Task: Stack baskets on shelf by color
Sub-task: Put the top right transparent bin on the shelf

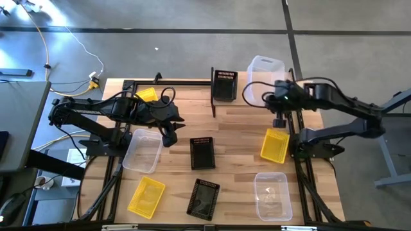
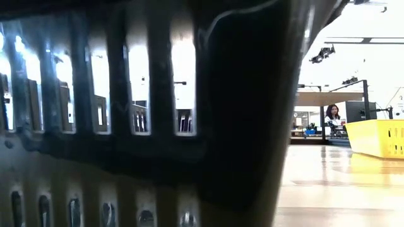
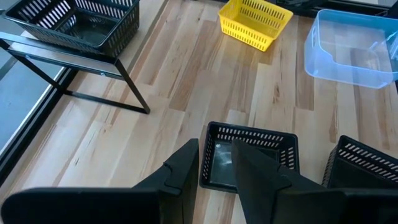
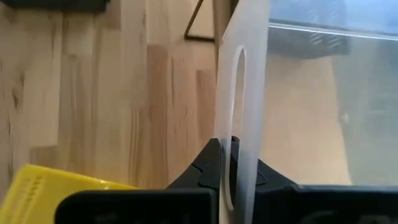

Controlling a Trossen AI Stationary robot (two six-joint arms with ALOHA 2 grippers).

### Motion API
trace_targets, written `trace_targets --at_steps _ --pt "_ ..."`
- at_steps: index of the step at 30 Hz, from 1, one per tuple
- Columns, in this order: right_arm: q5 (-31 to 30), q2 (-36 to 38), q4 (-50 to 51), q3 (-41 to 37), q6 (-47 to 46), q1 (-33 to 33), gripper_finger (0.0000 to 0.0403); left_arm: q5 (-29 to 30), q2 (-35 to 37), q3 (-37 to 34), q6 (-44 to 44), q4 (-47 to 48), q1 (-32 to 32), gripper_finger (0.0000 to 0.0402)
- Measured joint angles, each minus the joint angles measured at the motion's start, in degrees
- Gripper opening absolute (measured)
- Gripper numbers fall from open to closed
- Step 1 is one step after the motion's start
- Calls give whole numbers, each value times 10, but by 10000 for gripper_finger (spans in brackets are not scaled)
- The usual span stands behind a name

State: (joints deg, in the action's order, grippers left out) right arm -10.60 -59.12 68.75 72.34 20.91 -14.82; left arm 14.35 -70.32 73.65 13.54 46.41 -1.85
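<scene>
Nine baskets show in the overhead view. Three are yellow: one [image 1: 146,95] at the desk's far left corner, one [image 1: 275,145] near the right edge, one [image 1: 146,196] at the near left. Three are black: one [image 1: 225,84] on the shelf [image 1: 215,102], two [image 1: 202,153] [image 1: 203,199] mid-desk. Three are clear tubs [image 1: 142,151] [image 1: 264,80] [image 1: 272,196]. There are two arms, each with one claw [image 1: 169,136] [image 1: 279,121].

We see a robotics lab or open workshop hall. The wooden surface [image 1: 237,147] stands on a bare grey concrete floor [image 1: 192,45], with loose cables [image 1: 70,42] trailing beside its far left corner. Beyond the surface, the low view shows a high, bright hall with overhead rails and lamps [image 2: 325,53], and a person [image 2: 332,116] seated at a workstation far behind it.
</scene>
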Motion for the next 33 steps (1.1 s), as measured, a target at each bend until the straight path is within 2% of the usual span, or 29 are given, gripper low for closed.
trace_targets --at_steps 2,5,12,23,33 --pt "24 -18 7 0 26 -31 0 0 0 0 0 0 0 86" --pt "29 -46 18 0 57 -68 0 0 0 0 0 0 0 86" --pt "62 -102 20 -1 94 -121 0 0 0 0 15 0 0 86" --pt "80 -149 21 -1 111 -133 0 -2 0 0 14 0 0 86" --pt "53 -184 13 -1 106 -133 0 -2 0 0 13 0 0 86"
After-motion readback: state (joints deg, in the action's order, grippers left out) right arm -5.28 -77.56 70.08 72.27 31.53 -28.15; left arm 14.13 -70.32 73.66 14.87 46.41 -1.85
